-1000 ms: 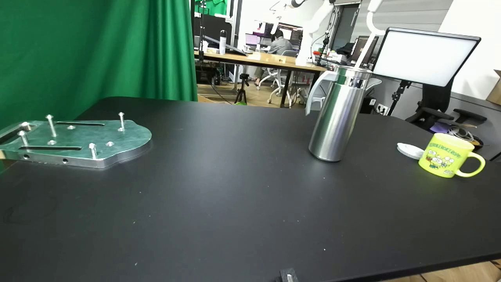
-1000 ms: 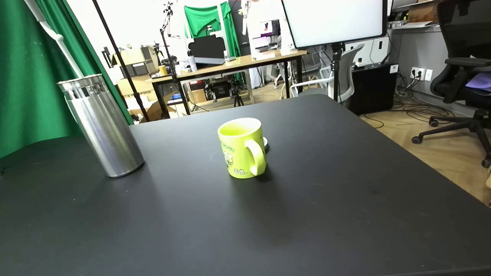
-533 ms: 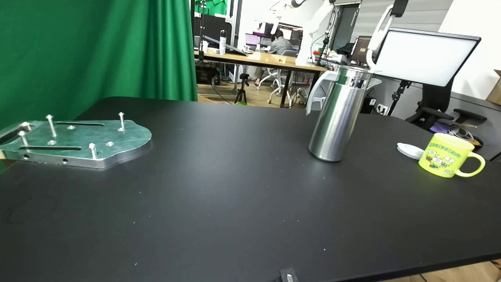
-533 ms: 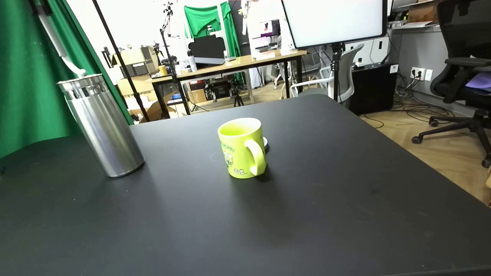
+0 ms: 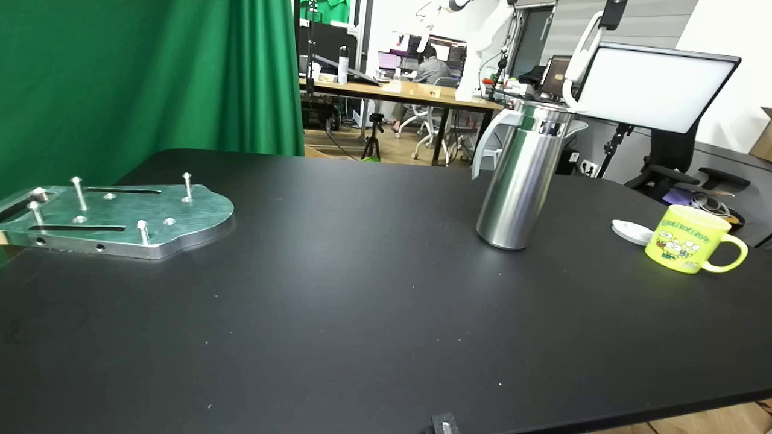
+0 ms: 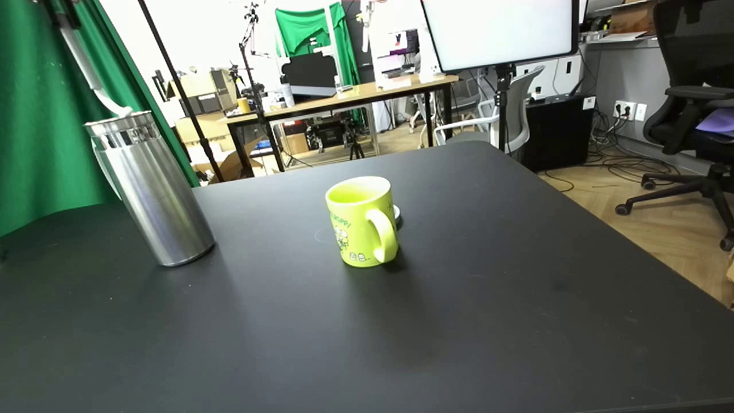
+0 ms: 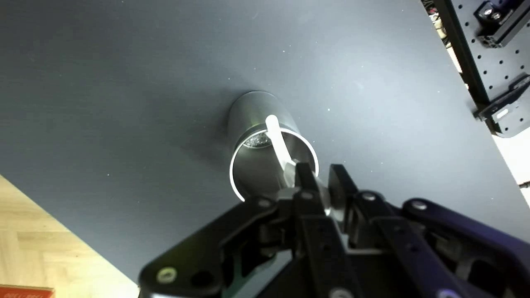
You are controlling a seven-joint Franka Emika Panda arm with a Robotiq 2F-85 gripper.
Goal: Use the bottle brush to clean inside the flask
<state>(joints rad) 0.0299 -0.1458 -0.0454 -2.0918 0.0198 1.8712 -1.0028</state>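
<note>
The gripper (image 7: 321,176) pinches the white bottle brush (image 7: 278,144). The brush pokes down into the silver flask (image 5: 517,184), which hides its bottom end. The flask stands on the black table (image 5: 350,271), well apart from the yellow-green mug (image 6: 353,221); I can't see the mug's inside bottom.

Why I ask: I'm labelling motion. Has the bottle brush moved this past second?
Yes, down: in an exterior view, the bottle brush has dropped relative to the white panel, its bend now near the panel's lower left corner.
</note>
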